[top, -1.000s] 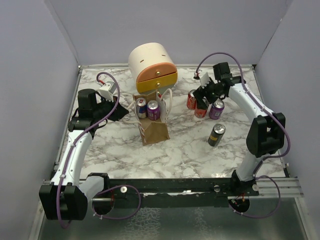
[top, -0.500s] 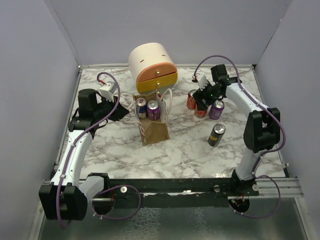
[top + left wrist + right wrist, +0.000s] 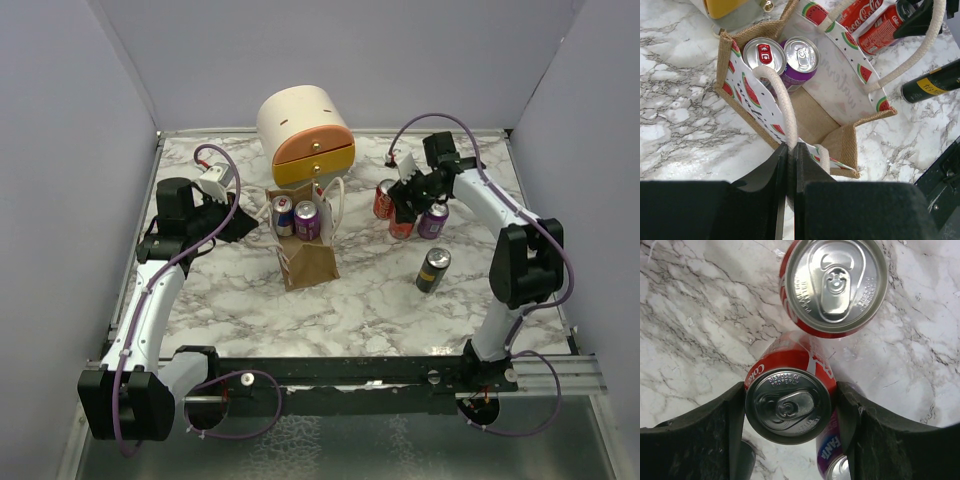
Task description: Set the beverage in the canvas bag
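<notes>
Red can [image 3: 401, 226] stands on counter [image 3: 370, 300], right of canvas bag [image 3: 308, 258], under right gripper [image 3: 404, 212]. Left wrist: left gripper [image 3: 789, 150] jaws pinched on bag handle [image 3: 782, 100]; two cans [image 3: 801, 54] inside bag. Right wrist: jaws clamp red can's sides; second red can [image 3: 837, 282] just beyond.

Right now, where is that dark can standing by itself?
In the top view the dark can stands on the table's right half, right of the canvas bag and nearer the arm bases than the red cans.

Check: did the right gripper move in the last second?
Yes. The right gripper moved slightly down, settling around the stationary red can.
</notes>
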Robot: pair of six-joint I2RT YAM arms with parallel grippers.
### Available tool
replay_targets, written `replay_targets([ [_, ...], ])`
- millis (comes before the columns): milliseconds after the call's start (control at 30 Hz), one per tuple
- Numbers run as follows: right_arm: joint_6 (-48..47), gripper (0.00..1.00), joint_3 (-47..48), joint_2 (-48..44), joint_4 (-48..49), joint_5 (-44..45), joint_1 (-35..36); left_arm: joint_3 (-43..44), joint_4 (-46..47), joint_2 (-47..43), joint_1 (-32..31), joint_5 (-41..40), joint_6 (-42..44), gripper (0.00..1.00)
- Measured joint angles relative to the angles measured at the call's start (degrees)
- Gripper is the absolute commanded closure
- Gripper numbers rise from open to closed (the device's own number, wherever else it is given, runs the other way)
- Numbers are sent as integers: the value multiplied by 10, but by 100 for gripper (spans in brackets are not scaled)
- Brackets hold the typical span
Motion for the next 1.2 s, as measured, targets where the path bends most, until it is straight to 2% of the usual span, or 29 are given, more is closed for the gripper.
replay_targets([
  [200, 4, 67, -7, -57, -19, -2, 33, 0, 0, 0, 0, 0, 0, 100],
  [367, 9, 71, 0, -134, -21, -6, 106, 0, 0, -1, 0, 0, 1, 100],
  [500, 17, 72, 63, -165, -33, -10, 174, 0, 0, -1, -1, 0, 1, 100],
  [700, 19, 74, 155, -163, -38, 8, 212, 0, 0, -1, -3, 0, 3, 100],
  [1000, 2, 75, 258, -118, -37, 90, 268, 0, 0, 1, -4, 0, 3, 100],
  [1200, 0, 75, 328, -78, -52, 79, 311, 0, 0, 1, -4, 0, 4, 100],
])
